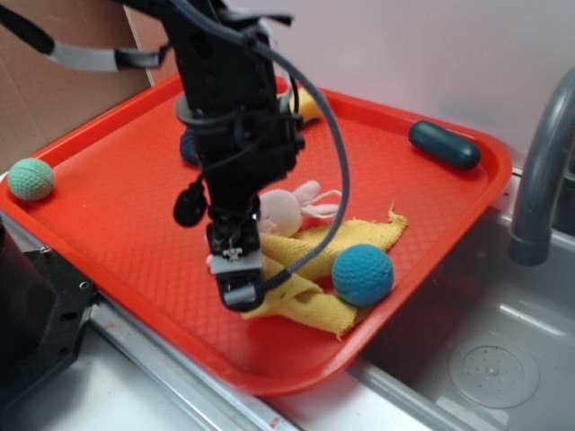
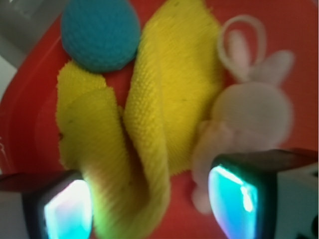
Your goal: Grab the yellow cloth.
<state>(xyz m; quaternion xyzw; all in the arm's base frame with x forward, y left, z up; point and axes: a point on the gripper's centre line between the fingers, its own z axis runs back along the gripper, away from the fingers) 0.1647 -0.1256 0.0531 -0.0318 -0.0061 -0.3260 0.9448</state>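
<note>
The gripper (image 1: 239,277) hangs with its jaws spread apart over the near end of the yellow cloth (image 2: 149,114), a rumpled, nubbly terry rag lying folded on the red tray (image 1: 117,206). A pink plush bunny (image 2: 249,119) presses against the cloth's edge beside one fingertip, and a blue knitted ball (image 2: 99,32) touches its far end. Bare ribbed tray lies open toward the green ball (image 1: 30,179) and dark capsule (image 1: 444,145).

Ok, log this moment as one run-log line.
claw: open, over cloth fold | yellow cloth: on tray, not gripped | pink bunny: by one finger | blue ball: beside cloth
</note>
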